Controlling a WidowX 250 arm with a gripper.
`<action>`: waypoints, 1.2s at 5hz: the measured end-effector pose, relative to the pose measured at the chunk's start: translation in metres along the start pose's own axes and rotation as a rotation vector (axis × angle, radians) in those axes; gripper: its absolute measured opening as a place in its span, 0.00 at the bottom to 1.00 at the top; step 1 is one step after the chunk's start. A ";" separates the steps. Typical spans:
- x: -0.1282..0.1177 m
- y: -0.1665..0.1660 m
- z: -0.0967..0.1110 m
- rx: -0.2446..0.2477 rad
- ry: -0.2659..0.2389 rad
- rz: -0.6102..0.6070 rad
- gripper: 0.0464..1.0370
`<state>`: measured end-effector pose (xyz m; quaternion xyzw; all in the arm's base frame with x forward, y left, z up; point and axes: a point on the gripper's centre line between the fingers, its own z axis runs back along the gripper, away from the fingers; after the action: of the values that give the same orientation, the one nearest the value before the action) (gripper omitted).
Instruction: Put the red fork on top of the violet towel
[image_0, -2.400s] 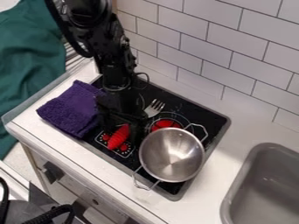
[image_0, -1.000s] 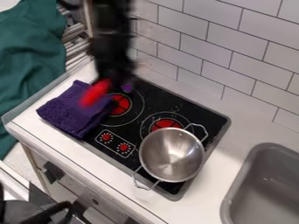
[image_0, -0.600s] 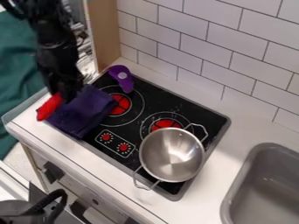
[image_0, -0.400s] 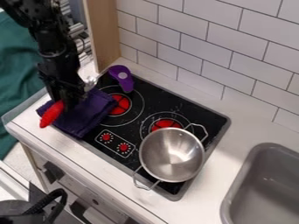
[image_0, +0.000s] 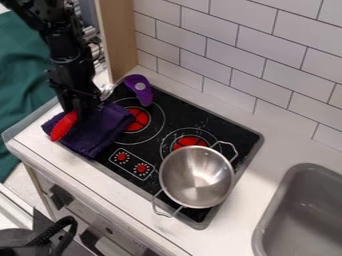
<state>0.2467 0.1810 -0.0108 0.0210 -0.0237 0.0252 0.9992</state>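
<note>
Counted: one red fork (image_0: 63, 127), one violet towel (image_0: 100, 129), one metal pot (image_0: 196, 176), one purple utensil (image_0: 139, 90), one green cloth (image_0: 20, 75), one grey sink (image_0: 304, 215), and one black stovetop (image_0: 224, 126) with two visible red burners (image_0: 138, 119) and two red dials (image_0: 121, 157).

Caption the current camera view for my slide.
Black gripper holding the red-handled fork over the violet towel, beside a toy stove.
</note>
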 end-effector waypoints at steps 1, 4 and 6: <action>0.005 -0.002 0.000 0.018 -0.004 -0.010 0.34; 0.020 -0.025 0.044 0.049 -0.027 -0.043 0.97; 0.018 -0.060 0.052 -0.004 -0.018 0.012 0.96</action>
<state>0.2650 0.1197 0.0394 0.0189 -0.0329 0.0308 0.9988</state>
